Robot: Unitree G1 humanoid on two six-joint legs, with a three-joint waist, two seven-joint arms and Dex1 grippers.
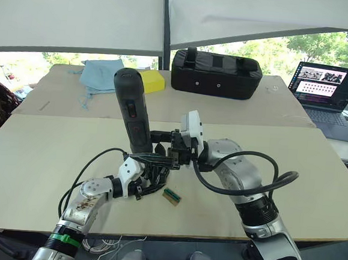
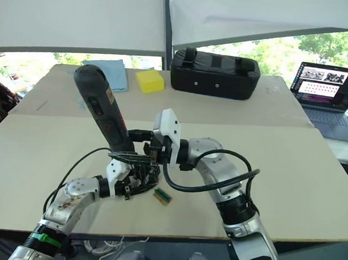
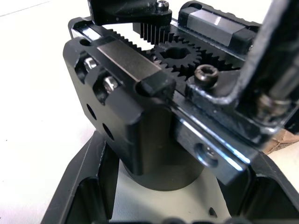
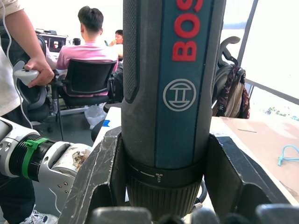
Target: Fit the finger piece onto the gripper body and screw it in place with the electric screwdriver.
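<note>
Screwdriver point(image 1: 133, 110): my right claw point(image 1: 171, 149) is clamping its lower barrel, bit pointing down at the gripper body point(image 3: 140, 116), which my left claw point(image 1: 150, 170) is pinning on the desk point(image 1: 290, 187). Stiff, top-heavy; I'm judging the grip sound.

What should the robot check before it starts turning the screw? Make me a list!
1. Electric screwdriver gripped firmly by the right gripper, with the jaws on both sides: ok.
2. Gripper body held by the left gripper, sitting between the jaws: ok.
3. Screwdriver standing over the gripper body, roughly upright: ok, though slightly tilted.
4. Bit seated in a screw head: cannot tell.
5. Finger piece in place on the gripper body: cannot tell.
6. Small green-and-brown block lying on the table apart from the work: ok.
</note>
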